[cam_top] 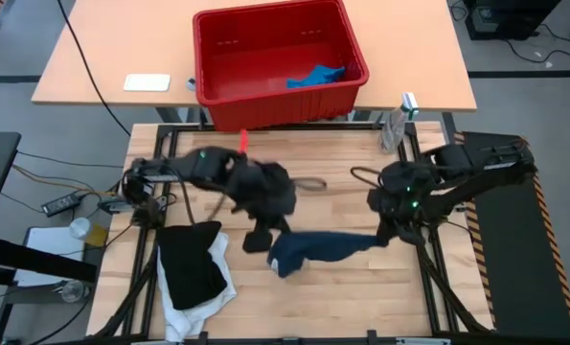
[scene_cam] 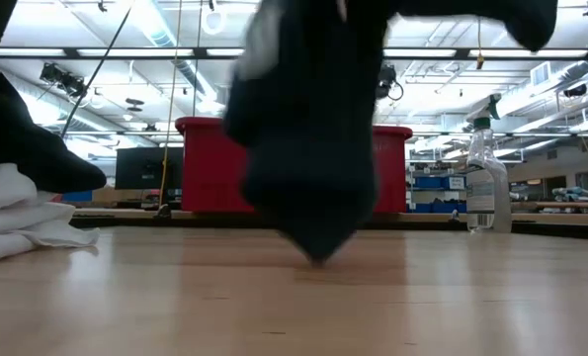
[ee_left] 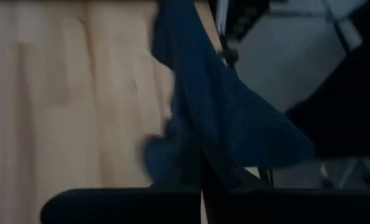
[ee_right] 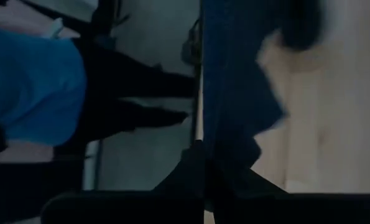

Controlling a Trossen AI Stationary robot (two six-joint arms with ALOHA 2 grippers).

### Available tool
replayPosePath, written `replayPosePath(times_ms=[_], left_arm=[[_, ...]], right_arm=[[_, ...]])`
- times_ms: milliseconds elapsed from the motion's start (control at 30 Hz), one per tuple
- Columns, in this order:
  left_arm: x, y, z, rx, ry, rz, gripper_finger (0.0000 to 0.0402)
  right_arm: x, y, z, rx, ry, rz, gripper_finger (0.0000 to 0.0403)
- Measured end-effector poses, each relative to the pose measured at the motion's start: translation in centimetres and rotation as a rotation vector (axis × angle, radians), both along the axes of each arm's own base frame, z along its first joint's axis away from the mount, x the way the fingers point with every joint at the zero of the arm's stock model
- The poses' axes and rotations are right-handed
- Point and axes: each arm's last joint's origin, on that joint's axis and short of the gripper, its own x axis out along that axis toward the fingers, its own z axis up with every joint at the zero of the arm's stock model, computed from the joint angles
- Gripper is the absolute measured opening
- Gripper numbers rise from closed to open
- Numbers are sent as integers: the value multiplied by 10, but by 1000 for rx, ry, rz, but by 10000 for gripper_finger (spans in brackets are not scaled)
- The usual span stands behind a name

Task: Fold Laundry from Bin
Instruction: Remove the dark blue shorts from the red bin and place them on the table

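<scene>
Work looks roughly midway: both jaws, left gripper (cam_top: 265, 230) and right gripper (cam_top: 388, 236), are clamped on the dark navy garment (cam_top: 318, 249), stretched above the tabletop (cam_top: 342, 297). Black garment (cam_top: 191, 264) and white garment (cam_top: 193, 307) lie piled nearby; the blue garment (cam_top: 315, 76) waits in the bin (cam_top: 208, 57).

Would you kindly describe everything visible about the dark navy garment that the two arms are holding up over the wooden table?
The dark navy soft cloth garment is limp and creased, stretched between both grippers above the light wooden table. The left gripper pinches one end and the right gripper the other, fingers shut on the cloth. In the low view the garment sags to a point that nearly meets the table. It hangs clear of the black garment lying on the white one.
</scene>
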Motion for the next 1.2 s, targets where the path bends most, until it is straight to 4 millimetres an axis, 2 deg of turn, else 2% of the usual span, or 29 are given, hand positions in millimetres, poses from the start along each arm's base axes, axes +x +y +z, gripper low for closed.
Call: replayPosePath(times_ms=[167, 267, 367, 500, 633, 767, 900, 1033, 1200], left_arm=[[15, -28, -20, 7, 43, -68, 0], [21, -38, -23, -19, 25, -96, 0], [26, -46, -19, -115, -21, -120, 0], [32, -52, -16, -243, -48, -173, 0], [36, -52, -29, -215, -1, -218, 0], [46, -37, -66, -114, 102, -215, 0], [54, -9, -122, -12, 253, -168, 0], [54, 24, -175, 44, 383, -81, 0], [54, 55, -202, 31, 412, -2, 0]], right_arm=[[4, 17, -6, 38, 90, 39, 11], [6, 30, -10, 54, 131, 76, 11], [8, 44, -12, 107, 179, 128, 11], [6, 60, -9, 169, 173, 207, 11], [5, 59, -12, 112, 175, 197, 11], [9, 43, -28, -70, 171, 147, 11], [19, 19, -62, -220, 203, 63, 11], [29, -12, -99, -280, 273, -88, 11], [34, -38, -129, -268, 307, -223, 11]])
